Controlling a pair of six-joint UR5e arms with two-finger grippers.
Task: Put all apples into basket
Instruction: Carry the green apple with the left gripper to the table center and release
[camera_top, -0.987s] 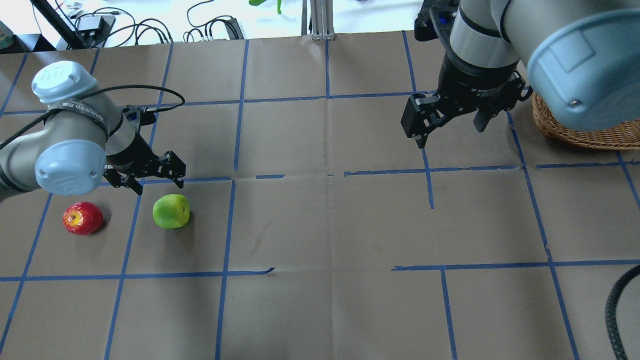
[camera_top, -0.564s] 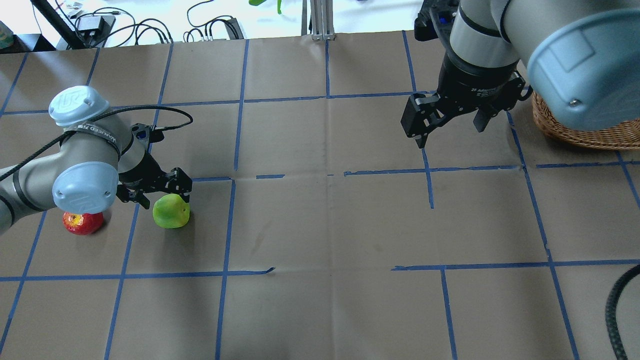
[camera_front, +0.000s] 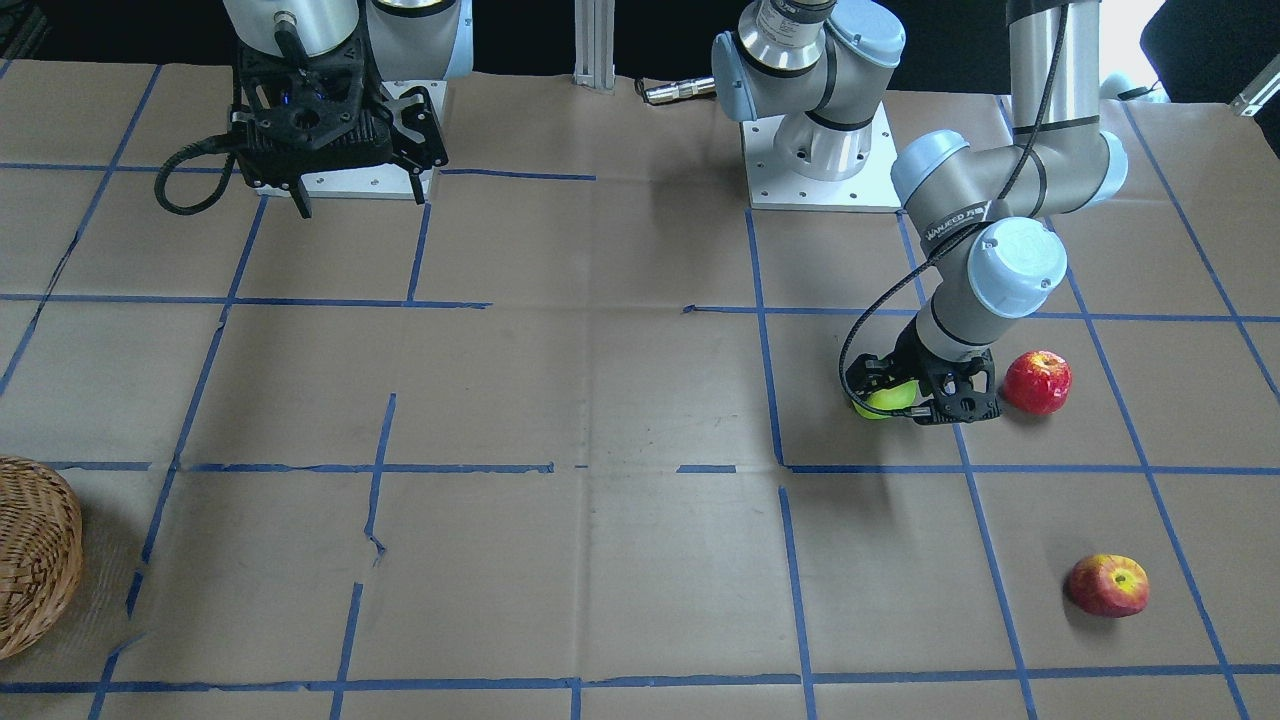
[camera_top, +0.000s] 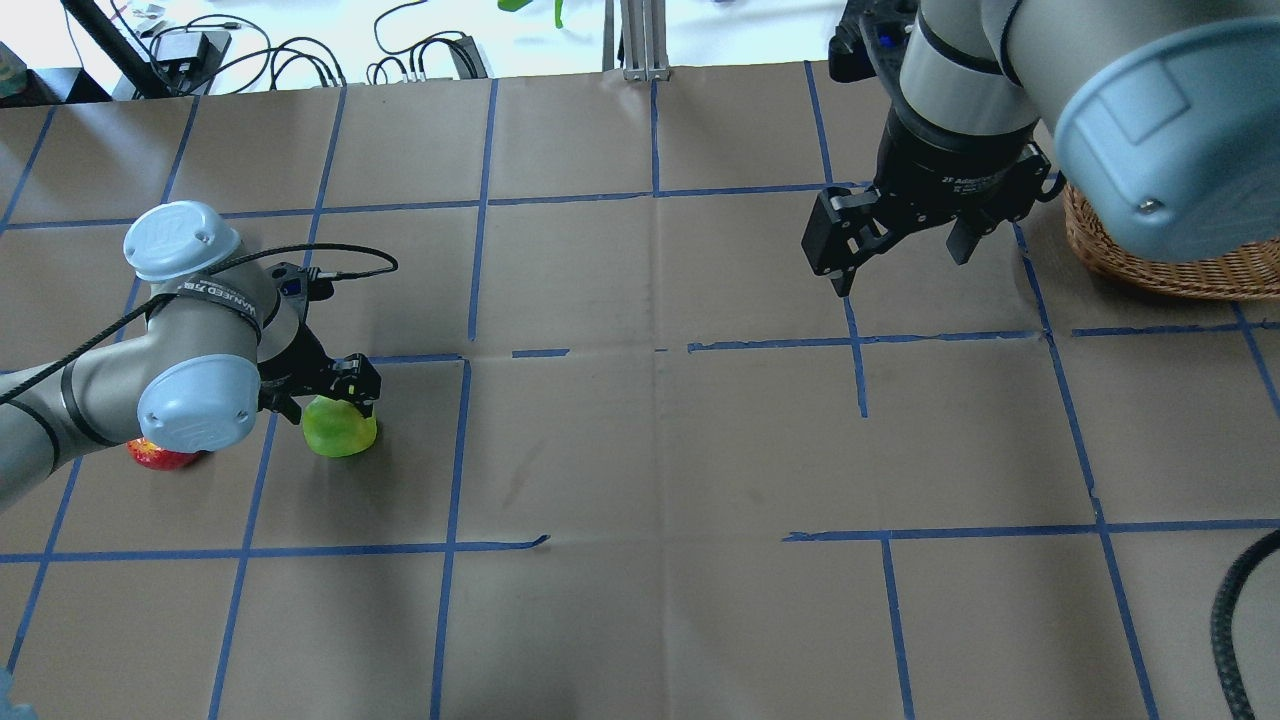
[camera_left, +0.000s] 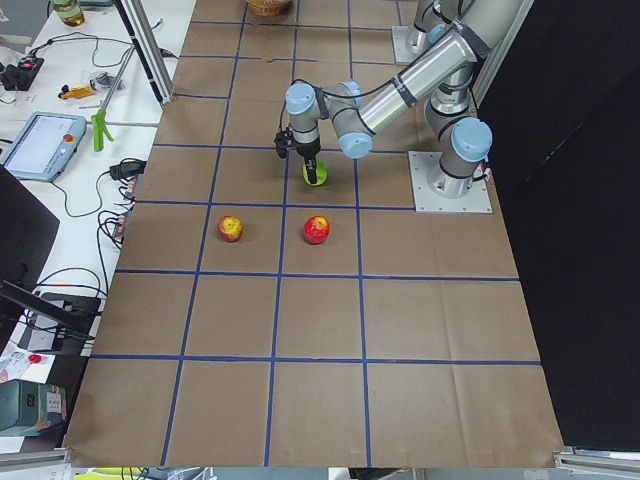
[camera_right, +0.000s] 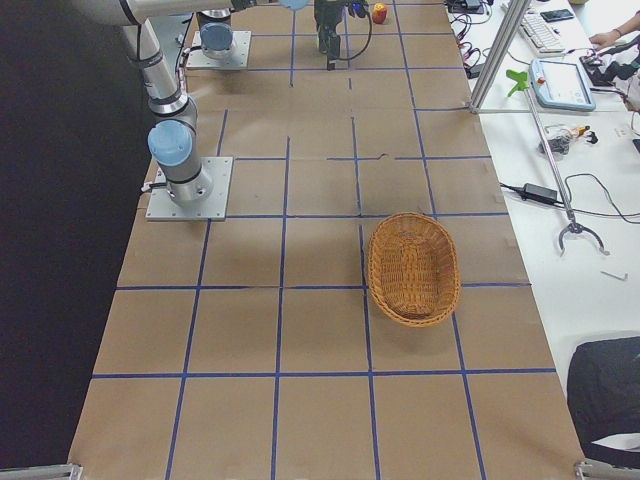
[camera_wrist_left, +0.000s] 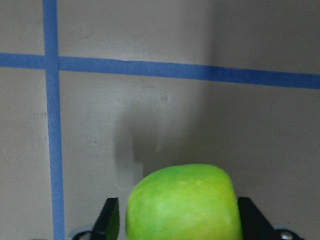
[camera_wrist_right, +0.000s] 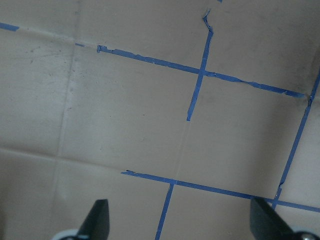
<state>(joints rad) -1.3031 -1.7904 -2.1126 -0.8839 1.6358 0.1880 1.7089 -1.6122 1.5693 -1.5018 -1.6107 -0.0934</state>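
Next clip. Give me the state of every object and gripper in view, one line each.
left gripper: open, fingers either side of the green apple.
green apple: on the table, not lifted.
red apple: on the table, untouched.
red-and-yellow apple: on the table, untouched.
basket: upright, empty.
right gripper: open, empty, above the table.

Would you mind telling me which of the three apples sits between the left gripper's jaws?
The yellow-green apple: the left gripper straddles it. The solid red apple lies beside it and the red-and-yellow apple farther off, both free.
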